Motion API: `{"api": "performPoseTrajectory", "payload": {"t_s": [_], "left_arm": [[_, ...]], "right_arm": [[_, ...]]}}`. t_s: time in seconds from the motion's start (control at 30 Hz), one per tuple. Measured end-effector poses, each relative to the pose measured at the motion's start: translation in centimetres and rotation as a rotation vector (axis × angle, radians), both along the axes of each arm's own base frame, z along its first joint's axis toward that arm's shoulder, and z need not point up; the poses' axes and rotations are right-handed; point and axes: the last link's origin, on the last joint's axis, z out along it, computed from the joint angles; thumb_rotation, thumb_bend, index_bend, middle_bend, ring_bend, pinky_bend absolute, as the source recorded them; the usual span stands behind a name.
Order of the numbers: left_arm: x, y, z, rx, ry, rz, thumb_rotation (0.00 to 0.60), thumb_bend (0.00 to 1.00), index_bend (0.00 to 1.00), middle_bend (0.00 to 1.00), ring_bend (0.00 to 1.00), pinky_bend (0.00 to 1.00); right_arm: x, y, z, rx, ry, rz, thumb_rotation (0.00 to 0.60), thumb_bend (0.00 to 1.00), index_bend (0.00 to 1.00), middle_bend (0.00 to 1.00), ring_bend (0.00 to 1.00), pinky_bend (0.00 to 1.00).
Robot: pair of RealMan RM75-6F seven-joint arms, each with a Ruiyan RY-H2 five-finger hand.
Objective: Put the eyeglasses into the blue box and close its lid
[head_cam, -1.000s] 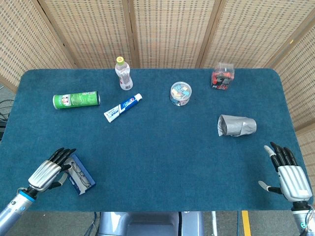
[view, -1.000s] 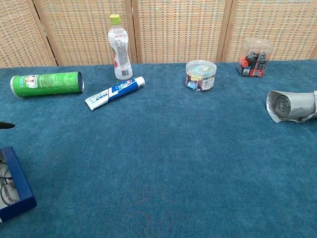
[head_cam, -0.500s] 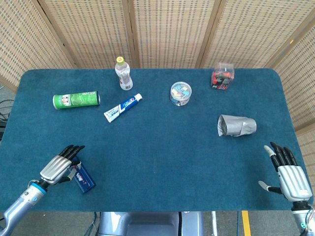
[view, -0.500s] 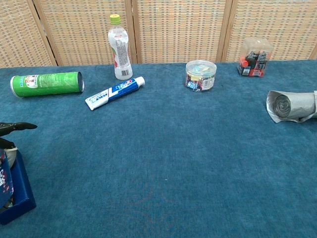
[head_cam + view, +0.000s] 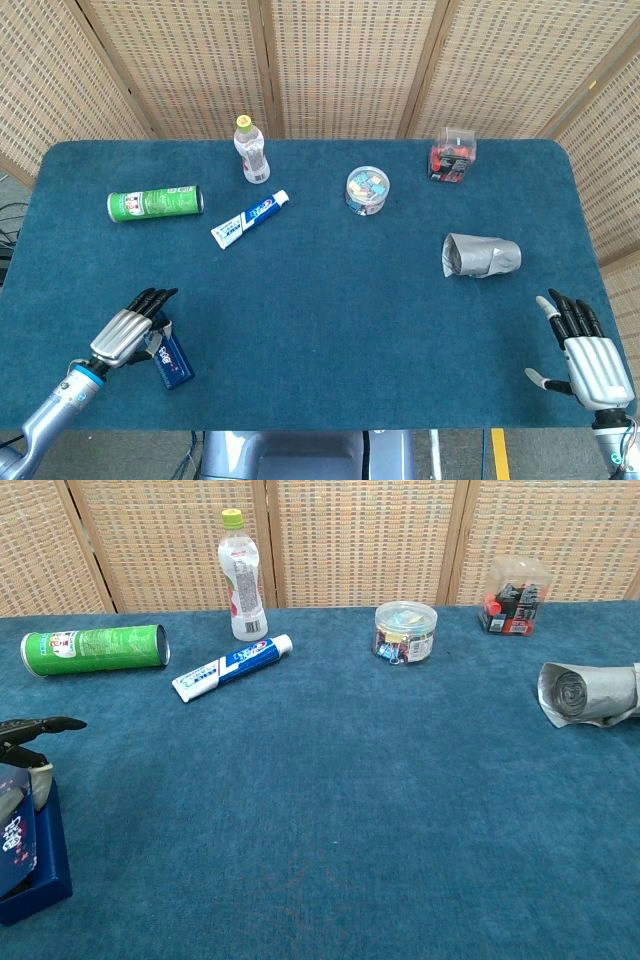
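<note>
At the near left corner of the blue-carpeted surface (image 5: pixel 320 300), the robot's left hand (image 5: pixel 128 331) reaches over the blue box (image 5: pixel 170 361), fingers extended side by side and the palm beside the box, the thumb at the lid, which appears nearly folded down; nothing is gripped, the hand seems only to press. The eyeglasses are not visible in either view and are presumably inside the box under the lid. The box looks like a light, stiff, hard-sided case that would slide easily on the carpet under a sideways push, so pressure is best applied straight down on the flat of the lid, near its free edge. Glasses inside are fragile, and a lid forced onto a protruding temple could bend it. In the chest view the dark fingertips (image 5: pixel 60 723) reach beyond the box's far edge. The right hand (image 5: pixel 590 360) rests at the near right corner, fingers spread and holding nothing, well apart from the work.
</note>
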Motion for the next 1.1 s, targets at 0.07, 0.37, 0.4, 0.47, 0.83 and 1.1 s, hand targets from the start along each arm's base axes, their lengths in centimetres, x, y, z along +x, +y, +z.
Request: {"api": "performPoseTrajectory", "payload": {"t_s": [0.07,0.37,0.4,0.47,0.83,1.1], "left_arm": [[0.1,0.1,0.0,0.007,-0.008,-0.002,0.600,0.58,0.00,0.00,0.00,0.00],[0.3,0.4,0.7,0.033,-0.056,-0.005,0.600,0.53,0.00,0.00,0.00,0.00],[0.4,0.4,1.0,0.038,-0.067,-0.007,0.600,0.52,0.00,0.00,0.00,0.00],[0.5,0.4,1.9,0.049,-0.087,-0.015,0.600,0.45,0.00,0.00,0.00,0.00],[0.3,-0.6,5.1,-0.074,0.077,-0.119,0.600,0.03,0.00,0.00,0.00,0.00],[0.3,-1.0,4.3,-0.141,0.222,-0.161,0.600,0.07,0.00,0.00,0.00,0.00]], "right_arm": [[0.0,0.0,0.0,0.001,-0.001,0.000,0.600,0.00,0.00,0.00,0.00,0.00],[0.0,0.0,0.0,0.000,-0.001,0.000,0.600,0.00,0.00,0.00,0.00,0.00],[0.0,0.0,0.0,0.000,-0.001,0.000,0.600,0.00,0.00,0.00,0.00,0.00],[0.0,0.0,0.0,0.000,-0.001,0.000,0.600,0.00,0.00,0.00,0.00,0.00],[0.0,0.0,0.0,0.000,-0.001,-0.002,0.600,0.00,0.00,0.00,0.00,0.00],[0.0,0.0,0.0,-0.001,-0.002,-0.003,0.600,0.00,0.00,0.00,0.00,0.00]]}}
